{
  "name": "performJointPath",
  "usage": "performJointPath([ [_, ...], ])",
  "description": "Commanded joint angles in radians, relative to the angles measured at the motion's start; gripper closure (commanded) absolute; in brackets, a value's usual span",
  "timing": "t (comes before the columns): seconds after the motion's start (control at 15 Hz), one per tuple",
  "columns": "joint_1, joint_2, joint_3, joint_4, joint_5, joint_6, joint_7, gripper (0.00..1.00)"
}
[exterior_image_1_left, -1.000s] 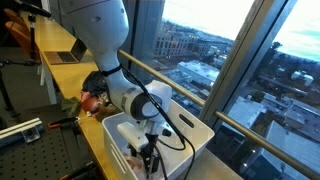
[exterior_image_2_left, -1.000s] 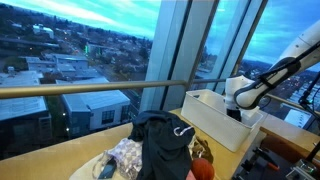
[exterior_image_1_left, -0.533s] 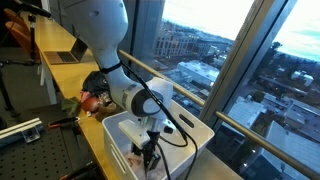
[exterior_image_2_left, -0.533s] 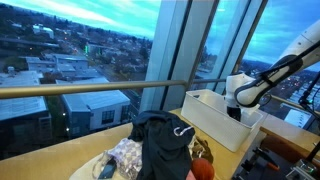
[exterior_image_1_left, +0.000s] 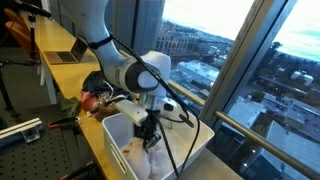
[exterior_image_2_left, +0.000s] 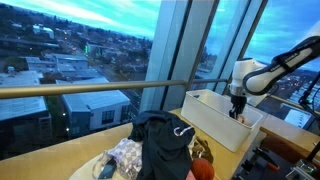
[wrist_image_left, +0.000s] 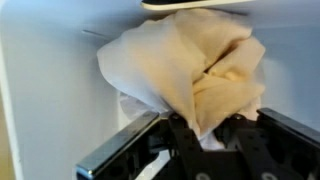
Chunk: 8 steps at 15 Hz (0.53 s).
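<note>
1. The end effector (wrist_image_left: 205, 138) stood wide a second ago. Its jaws have since closed in and now pinch a fold of the cream cloth (wrist_image_left: 185, 65). The arm has risen too, so the grip looks to have taken.
2. The cloth bunches at the fingertips, close against the wall of the white bin (exterior_image_1_left: 118, 143).
3. The wrist view and the first exterior view show that pinch. In both exterior views the end effector hangs low inside the bin.
4. Farther along the surface (exterior_image_2_left: 85, 158) a dark garment (exterior_image_2_left: 160, 140) lies heaped, best seen in an exterior view.
</note>
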<state>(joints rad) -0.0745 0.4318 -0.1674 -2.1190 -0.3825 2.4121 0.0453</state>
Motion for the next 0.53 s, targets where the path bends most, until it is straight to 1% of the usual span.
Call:
performJointPath([
  [0.0,0.073,-0.197,0.009,-0.073,-0.038,-0.060,0.037,0.94],
  [0.2,0.134,-0.299,0.054,-0.052,-0.081,-0.119,0.075,0.94],
  [0.47,0.207,-0.380,0.167,0.020,-0.140,-0.229,0.122,0.94],
])
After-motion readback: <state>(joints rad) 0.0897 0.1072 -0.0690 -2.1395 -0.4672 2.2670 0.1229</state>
